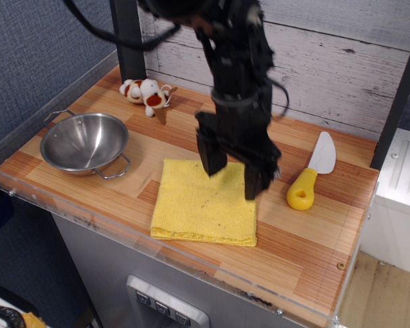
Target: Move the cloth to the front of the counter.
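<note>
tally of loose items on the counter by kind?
Cloth: 1, yellow cloth
Cookware: 1, steel bowl
Utensils: 1, yellow-handled knife
Toys: 1, plush dog
Total: 4

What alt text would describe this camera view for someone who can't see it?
A black gripper, open, hangs above a yellow cloth lying near the front of a wooden counter. A steel bowl sits left, a knife right, a toy dog behind.
</note>
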### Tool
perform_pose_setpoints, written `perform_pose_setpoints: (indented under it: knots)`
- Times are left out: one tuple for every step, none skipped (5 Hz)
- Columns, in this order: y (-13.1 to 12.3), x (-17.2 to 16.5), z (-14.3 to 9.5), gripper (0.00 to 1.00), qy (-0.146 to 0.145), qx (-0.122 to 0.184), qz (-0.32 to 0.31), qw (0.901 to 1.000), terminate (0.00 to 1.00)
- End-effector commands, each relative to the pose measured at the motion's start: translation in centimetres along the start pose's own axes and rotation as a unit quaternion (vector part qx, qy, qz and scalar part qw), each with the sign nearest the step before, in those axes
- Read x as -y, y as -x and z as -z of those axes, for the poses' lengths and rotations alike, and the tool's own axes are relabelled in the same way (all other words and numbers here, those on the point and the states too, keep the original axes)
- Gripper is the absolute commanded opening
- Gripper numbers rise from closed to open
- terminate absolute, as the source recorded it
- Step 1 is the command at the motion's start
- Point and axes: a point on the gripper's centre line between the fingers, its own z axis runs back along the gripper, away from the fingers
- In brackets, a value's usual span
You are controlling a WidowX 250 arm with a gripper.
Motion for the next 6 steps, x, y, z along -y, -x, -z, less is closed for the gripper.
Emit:
perform_pose_setpoints:
  knots:
    - [-1.6,-0.6,-8.0,1.0,-0.023,0.087,-0.029,0.9955,0.0]
    - [-1.4,-0.4,-10.4,1.0,-0.026,0.12,-0.042,0.9915,0.0]
    - [-1.4,-0.4,-10.4,1.0,-0.026,0.12,-0.042,0.9915,0.0]
    - [-1.4,-0.4,-10.4,1.0,-0.026,0.12,-0.042,0.9915,0.0]
    - [-1.4,-0.4,-10.4,1.0,-0.026,0.12,-0.042,0.9915,0.0]
    - [-1.4,-0.4,-10.4,1.0,-0.026,0.12,-0.042,0.9915,1.0]
